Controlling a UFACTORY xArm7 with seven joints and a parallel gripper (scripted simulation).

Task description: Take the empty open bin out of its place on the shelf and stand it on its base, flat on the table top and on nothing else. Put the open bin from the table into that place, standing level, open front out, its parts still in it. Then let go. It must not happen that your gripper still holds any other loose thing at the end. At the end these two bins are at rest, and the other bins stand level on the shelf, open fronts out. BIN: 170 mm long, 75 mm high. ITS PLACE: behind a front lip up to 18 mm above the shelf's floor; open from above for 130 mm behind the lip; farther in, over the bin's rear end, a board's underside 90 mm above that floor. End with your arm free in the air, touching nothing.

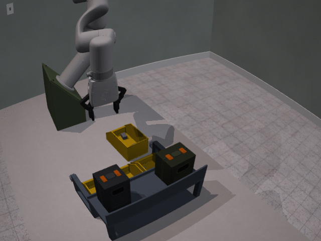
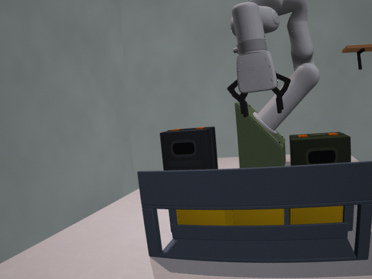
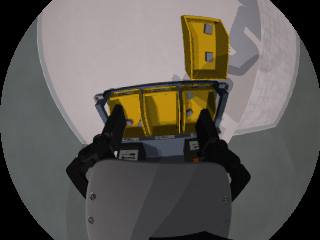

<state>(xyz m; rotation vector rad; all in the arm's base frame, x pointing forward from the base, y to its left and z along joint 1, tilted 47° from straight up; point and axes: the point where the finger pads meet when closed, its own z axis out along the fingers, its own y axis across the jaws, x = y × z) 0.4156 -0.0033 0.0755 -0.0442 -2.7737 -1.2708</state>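
Note:
My gripper (image 1: 105, 115) (image 2: 263, 113) (image 3: 161, 115) is open and empty, high above the table on the robot-base side of the shelf. The empty yellow bin (image 1: 131, 169) (image 2: 258, 217) (image 3: 161, 111) sits in the middle place of the shelf (image 1: 155, 196) (image 2: 255, 186). The yellow bin (image 1: 138, 151) (image 3: 197, 47) with parts stands on the table in front of the shelf's right part, its high rear end near the shelf. Two grey parts in it show in the wrist view; one grey part (image 1: 124, 135) shows in the top view. Its underside is hidden.
Left bin (image 1: 89, 185) (image 2: 201, 217) and right bin (image 1: 148, 163) (image 2: 317, 215) flank the middle one, with small parts in them. A black box (image 1: 119, 201) (image 2: 188, 162) and a dark green box (image 1: 162, 168) (image 2: 297, 150) stand on the upper board, left and right, behind the bin fronts.

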